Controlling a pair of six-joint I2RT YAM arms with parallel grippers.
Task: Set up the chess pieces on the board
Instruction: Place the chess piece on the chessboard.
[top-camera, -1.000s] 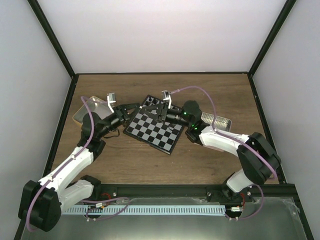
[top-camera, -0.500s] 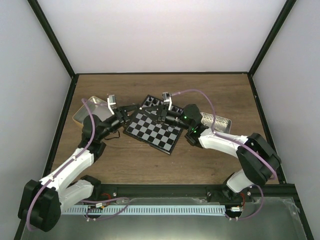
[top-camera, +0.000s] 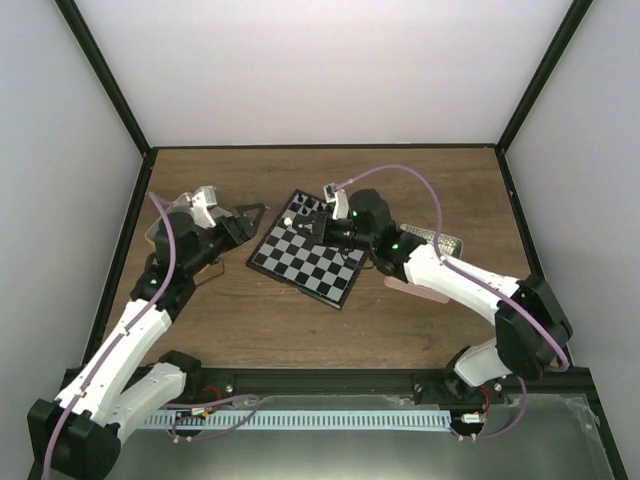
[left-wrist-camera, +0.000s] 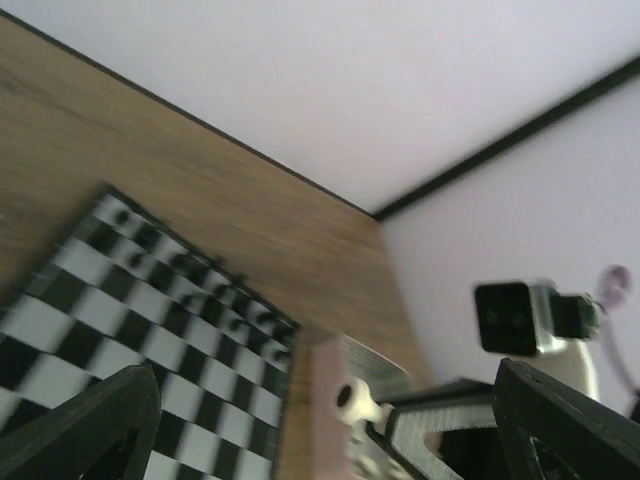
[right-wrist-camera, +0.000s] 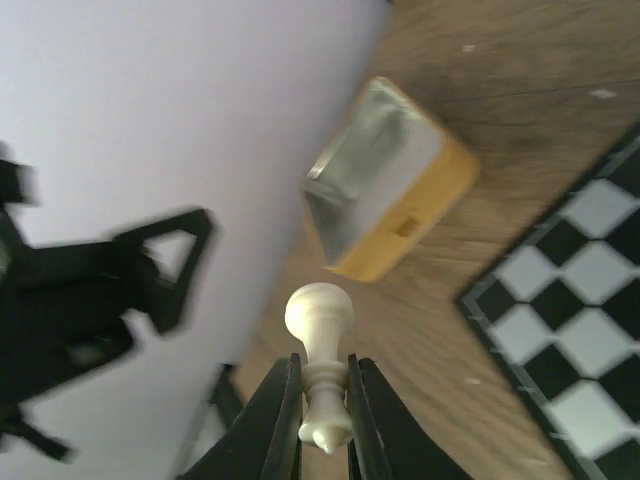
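The board (top-camera: 312, 257) lies tilted in the middle of the table, with black chess pieces (top-camera: 306, 207) lined along its far edge. My right gripper (top-camera: 298, 222) hangs over the board's far left corner, shut on a cream-white chess piece (right-wrist-camera: 319, 368) that sticks out between its fingers, round head forward. The same piece (left-wrist-camera: 358, 400) shows in the left wrist view. My left gripper (top-camera: 252, 214) is open and empty, left of the board and raised; its two fingers (left-wrist-camera: 98, 430) frame the bottom corners of its own view.
A yellow-sided metal tin (right-wrist-camera: 392, 182) sits at the left behind the left arm (top-camera: 160, 265). A second, pink-sided metal tin (top-camera: 437, 241) lies right of the board, partly under the right arm.
The left gripper has opened and drawn back left, away from the board. The right gripper has shut on the white piece and now carries it alone over the board's far left corner.
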